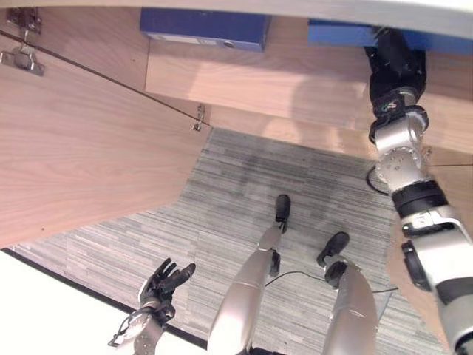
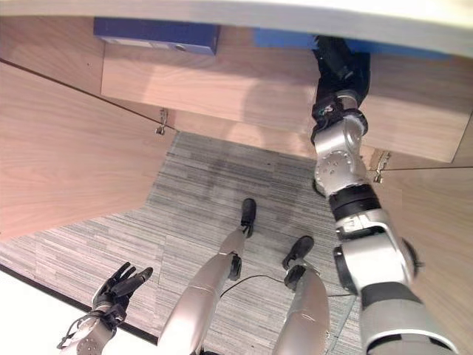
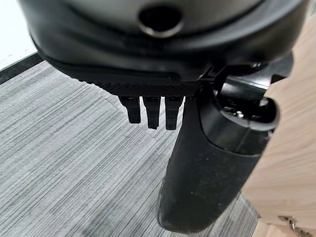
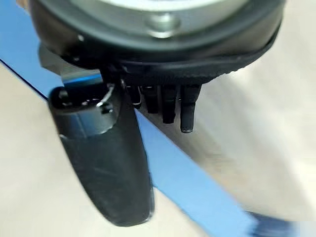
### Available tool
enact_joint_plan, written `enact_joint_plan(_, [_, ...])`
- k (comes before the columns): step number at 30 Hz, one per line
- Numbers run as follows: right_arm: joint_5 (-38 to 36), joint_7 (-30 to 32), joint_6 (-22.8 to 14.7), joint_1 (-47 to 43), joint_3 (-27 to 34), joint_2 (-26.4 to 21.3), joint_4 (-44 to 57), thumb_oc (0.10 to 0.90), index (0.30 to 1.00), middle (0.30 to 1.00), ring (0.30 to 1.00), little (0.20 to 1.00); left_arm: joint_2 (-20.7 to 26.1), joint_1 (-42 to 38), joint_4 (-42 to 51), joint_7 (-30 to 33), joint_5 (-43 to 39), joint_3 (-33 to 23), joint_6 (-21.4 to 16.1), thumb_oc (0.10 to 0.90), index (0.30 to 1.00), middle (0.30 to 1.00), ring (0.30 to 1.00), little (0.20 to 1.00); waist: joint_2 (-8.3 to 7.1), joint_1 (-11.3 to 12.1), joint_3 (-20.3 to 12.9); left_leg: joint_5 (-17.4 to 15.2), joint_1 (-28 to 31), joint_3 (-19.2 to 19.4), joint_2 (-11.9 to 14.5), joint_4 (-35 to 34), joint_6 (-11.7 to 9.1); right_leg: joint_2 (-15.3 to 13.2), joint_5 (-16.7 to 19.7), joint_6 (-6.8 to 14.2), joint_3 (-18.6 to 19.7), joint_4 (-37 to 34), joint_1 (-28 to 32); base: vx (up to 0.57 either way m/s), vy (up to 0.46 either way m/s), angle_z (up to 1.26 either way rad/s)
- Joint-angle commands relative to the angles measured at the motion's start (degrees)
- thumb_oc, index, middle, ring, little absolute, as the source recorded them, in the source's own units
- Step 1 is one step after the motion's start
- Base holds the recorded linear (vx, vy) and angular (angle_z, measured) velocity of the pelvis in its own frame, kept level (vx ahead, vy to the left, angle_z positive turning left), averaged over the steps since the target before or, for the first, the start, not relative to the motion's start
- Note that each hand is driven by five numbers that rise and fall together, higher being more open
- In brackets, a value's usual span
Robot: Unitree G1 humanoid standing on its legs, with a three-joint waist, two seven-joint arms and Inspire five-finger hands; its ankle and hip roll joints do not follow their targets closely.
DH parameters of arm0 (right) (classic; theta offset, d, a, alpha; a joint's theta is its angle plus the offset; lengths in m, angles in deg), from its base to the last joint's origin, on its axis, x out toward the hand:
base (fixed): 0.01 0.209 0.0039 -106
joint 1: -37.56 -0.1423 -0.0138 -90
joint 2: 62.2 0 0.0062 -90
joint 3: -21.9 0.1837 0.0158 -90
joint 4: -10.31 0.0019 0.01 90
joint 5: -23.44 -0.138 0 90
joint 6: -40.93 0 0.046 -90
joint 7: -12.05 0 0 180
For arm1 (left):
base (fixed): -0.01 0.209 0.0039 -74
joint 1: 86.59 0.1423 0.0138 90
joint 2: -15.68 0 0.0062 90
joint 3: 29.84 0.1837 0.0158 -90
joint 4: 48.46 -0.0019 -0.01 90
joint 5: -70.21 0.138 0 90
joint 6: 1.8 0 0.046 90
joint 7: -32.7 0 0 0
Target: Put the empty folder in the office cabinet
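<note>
Hanging nearest over the grey carpet with fingers spread and empty, the left hand sits well below the cabinet shelf, where the right hand, fingers straight, reaches the light blue folder beside a darker folder.

— What is the cabinet made of?
— Light wood-grain board with a smooth, matt face; small bright metal hinges sit at the door's edge.
— And the floor?
— Grey carpet, ribbed in fine stripes and rough-looking.
— The folders?
— The dark blue folder on the shelf has a smooth board cover with a faint sheen. The brighter blue folder by the right hand looks smooth too.
— The hands?
— The right hand is dark plastic, slightly glossy along the thumb. The left hand is matt black plastic, finely textured at the palm edge, with a grainy thumb.
</note>
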Motion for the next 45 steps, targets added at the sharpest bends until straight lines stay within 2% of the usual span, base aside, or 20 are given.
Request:
enact_joint_plan(1, [3.1,-7.3,2.5,-2.6,-5.9,-2.6,5.3,0.8,0.9,0.9,0.9,0.9,6.7,5.8,-1.9,-1.0,-0.5,-0.7,-1.0,0.8,0.9,0.9,0.9,0.9,-1.6,0.9,1.3,-13.1,2.3,1.2,-1.6,6.8,-1.9,1.9,10.3,2.9,1.6,-15.2,3.5,-0.01,-0.037,-0.04])
enact_joint_plan(9, [1.7,-12.7,2.2,-2.8,-9.3,-4.7,9.5,0.8,0.9,0.9,0.9,0.9,6.9,5.2,-4.2,-2.7,0.6,-1.2,-1.9,0.8,0.9,0.9,0.9,0.9,-2.2,0.9,1.3,-12.7,2.3,1.4,-1.1,6.5,-2.4,2.3,10.6,2.9,1.3,-15.9,3.7,0.0,-0.012,-0.01])
enact_joint_plan(14, [8.1,-14.4,6.6,-5.1,-15.6,-8.7,3.5,0.8,0.9,0.9,0.9,0.9,6.9,4.9,-5.9,-4.5,1.2,-1.1,-1.7,0.8,0.9,0.9,0.9,0.9,-2.66,0.8,1.3,-12.4,2.7,1.5,-0.7,6.1,-2.7,2.6,11.1,2.9,1.1,-17.1,4.2,-0.01,-0.012,0.0])
enact_joint_plan(20, [7.4,-15.0,7.0,-6.8,-15.9,-8.2,1.4,0.8,0.9,0.9,0.9,0.9,7.1,5.0,-7.0,-4.7,1.2,-0.9,-1.7,0.8,0.9,0.9,0.9,0.9,-2.82,0.9,1.3,-12.3,2.6,1.7,-0.5,6.1,-2.8,2.8,11.2,2.8,1.0,-17.4,4.2,0.0,0.0,0.0])
enact_joint_plan(23, [11.8,-14.7,8.0,-9.4,-19.1,-10.1,-2.0,0.8,0.9,0.9,0.9,0.9,7.2,4.9,-8.1,-5.0,0.9,-1.3,-1.7,0.8,0.9,0.9,0.9,0.9,-3.19,0.9,1.3,-12.2,2.7,1.8,-0.4,5.9,-3.0,3.0,11.5,2.8,0.8,-18.0,4.4,0.0,0.0,0.0])
enact_joint_plan(24, [15.8,-15.1,9.2,-10.8,-21.8,-11.6,-3.8,0.8,0.9,0.9,0.9,0.9,7.2,5.0,-8.5,-5.1,0.9,-1.5,-1.6,0.8,0.9,0.9,0.9,0.9,-3.47,0.9,1.3,-12.0,2.7,1.8,-0.3,5.8,-3.0,3.0,11.7,2.8,0.8,-18.2,4.4,-0.01,-0.006,-0.05])
enact_joint_plan(25, [15.8,-15.2,9.1,-11.1,-22.0,-11.6,-3.9,0.8,0.9,0.9,0.9,0.9,7.1,4.9,-8.6,-5.1,0.9,-1.5,-1.6,0.8,0.9,0.9,0.9,0.9,-3.39,0.8,1.3,-12.0,2.6,1.8,-0.3,5.7,-3.0,3.1,11.7,2.8,0.8,-18.2,4.4,-0.03,-0.012,-0.04])
enact_joint_plan(26, [29.8,-17.6,12.5,-15.4,-31.9,-16.7,-7.7,0.8,0.9,0.9,0.9,0.9,7.9,5.6,-9.0,-5.2,1.5,-2.8,-1.7,0.8,0.9,0.9,0.9,0.9,-4.32,0.4,1.3,-11.5,2.3,1.8,-0.1,5.3,-3.2,3.2,12.3,2.8,0.7,-19.1,4.1,-0.02,-0.011,-0.05])
enact_joint_plan(27, [29.8,-17.7,12.5,-15.7,-32.2,-16.6,-7.8,0.8,0.9,0.9,0.9,0.9,7.8,5.6,-9.0,-5.2,1.6,-2.8,-1.7,0.8,0.9,0.9,0.9,0.9,-4.22,0.3,1.3,-11.5,2.2,1.8,-0.1,5.3,-3.2,3.2,12.3,2.8,0.6,-19.1,4.1,0.0,0.0,0.0])
enact_joint_plan(29, [38.2,-20.6,13.7,-19.2,-38.7,-19.2,-9.6,0.8,0.9,0.9,0.9,0.9,8.6,6.0,-9.0,-5.8,2.5,-3.8,-1.8,0.8,0.9,0.9,0.9,0.9,-4.63,0.2,1.3,-11.3,2.1,1.8,0.0,5.1,-3.4,3.3,12.6,2.7,0.6,-19.5,4.0,-0.02,-0.038,-0.02])
enact_joint_plan(30, [46.3,-23.7,15.3,-20.8,-44.2,-20.9,-12.1,0.8,0.9,0.9,0.9,0.9,9.7,6.2,-8.6,-6.5,3.5,-4.4,-1.9,0.8,0.9,0.9,0.9,0.9,-4.66,0.2,1.3,-11.1,2.0,1.5,0.0,5.0,-3.4,3.3,12.6,2.7,0.7,-19.5,4.0,-0.01,-0.047,-0.03])
enact_joint_plan(31, [46.3,-23.7,15.3,-20.8,-44.2,-20.9,-12.1,0.8,0.9,0.9,0.9,0.9,9.7,6.2,-8.6,-6.5,3.5,-4.4,-1.9,0.8,0.9,0.9,0.9,0.9,-4.65,0.2,1.3,-11.1,2.0,1.5,0.0,5.0,-3.4,3.3,12.6,2.7,0.7,-19.5,4.0,-0.01,-0.049,-0.01])
enact_joint_plan(33, [54.8,-27.3,15.7,-22.2,-49.6,-21.6,-12.1,0.8,0.9,0.9,0.9,0.9,10.8,6.1,-7.4,-6.6,4.7,-5.2,-2.5,0.8,0.9,0.9,0.9,0.9,-4.68,0.5,1.3,-11.0,2.1,1.3,-0.1,4.7,-3.4,3.4,12.6,2.6,0.9,-19.8,4.1,-0.01,-0.046,0.02])
enact_joint_plan(34, [57.5,-28.4,15.3,-21.5,-51.3,-22.2,-9.0,0.8,0.9,0.9,0.9,0.9,11.0,6.0,-6.7,-6.8,5.2,-5.7,-2.7,0.8,0.9,0.9,0.9,0.9,-4.66,0.5,1.3,-10.8,2.3,1.2,-0.2,4.4,-3.5,3.5,12.6,2.5,0.9,-20.1,4.2,-0.01,-0.041,0.01])
enact_joint_plan(39, [55.5,-29.6,14.7,-18.8,-50.3,-22.4,-6.5,0.8,0.9,0.9,0.9,0.9,10.8,5.7,-5.9,-7.4,5.6,-5.7,-3.1,0.8,0.9,0.9,0.9,0.9,-4.33,0.8,1.3,-10.2,2.5,1.4,-0.3,3.5,-3.6,3.9,13.0,2.7,1.0,-21.3,4.6,-0.01,-0.013,-0.02])
enact_joint_plan(45, [53.4,-29.1,14.4,-16.4,-48.3,-19.8,-3.8,0.8,0.9,0.9,0.9,0.9,10.2,4.3,-4.1,-7.1,4.8,-4.9,-4.2,0.8,0.9,0.9,0.9,0.9,-3.85,1.0,1.3,-9.6,2.9,1.9,-0.3,2.8,-3.8,4.3,13.6,2.9,1.2,-22.6,5.0,-0.03,-0.014,-0.04])
